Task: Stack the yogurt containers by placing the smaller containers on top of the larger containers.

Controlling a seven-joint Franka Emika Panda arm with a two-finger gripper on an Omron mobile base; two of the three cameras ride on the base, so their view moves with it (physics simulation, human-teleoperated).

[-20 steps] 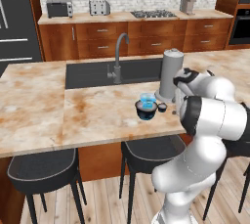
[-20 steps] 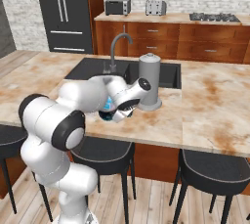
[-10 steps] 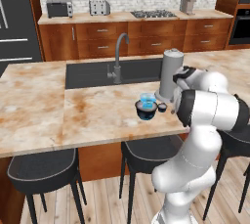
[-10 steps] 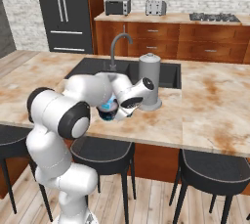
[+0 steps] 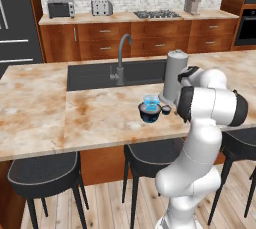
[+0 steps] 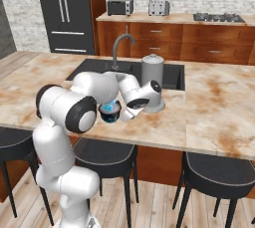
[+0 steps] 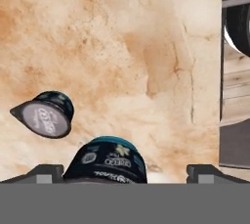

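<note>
Near the front edge of the marble table [image 5: 60, 113], just ahead of the sink, the dark navy yogurt tub [image 5: 149, 114] stands with the translucent light-blue cup [image 5: 151, 102] already sitting on top of it, so that pair looks stacked as the task wants. The tiny dark cup [image 5: 165, 109] rests on the table just beside the tub, on the side toward the tall grey canister [image 5: 173, 76], and in the hand view it stands upright with its pale lid [image 7: 46, 118] facing the camera. The gripper [image 7: 124, 173] hangs low and close over this group with its fingers [image 7: 47, 171] spread wide and empty, one to either side of the dark tub wall. That wide spread suits a reach for the remaining little cup, which probably has to go on top; its upright stance may make a clean pinch easier.
</note>
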